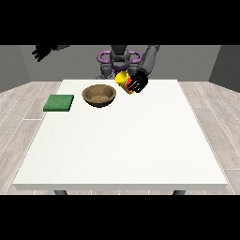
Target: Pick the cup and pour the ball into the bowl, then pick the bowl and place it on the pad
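One robot hand [138, 83], at the view's right, has its fingers wrapped round the tilted cup [122, 79], whose mouth faces the bowl [99, 95] just beside it toward the view's left, so you pour that way.

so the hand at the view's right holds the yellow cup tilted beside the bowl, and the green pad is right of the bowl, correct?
Not quite. In the front view the green pad lies left of the bowl, not right. The rest holds: the hand at the view's right holds the yellow cup tilted beside the bowl.

Ball unseen inside tilted cup [122, 79], cup partly hidden by hand [137, 83] at view's right.
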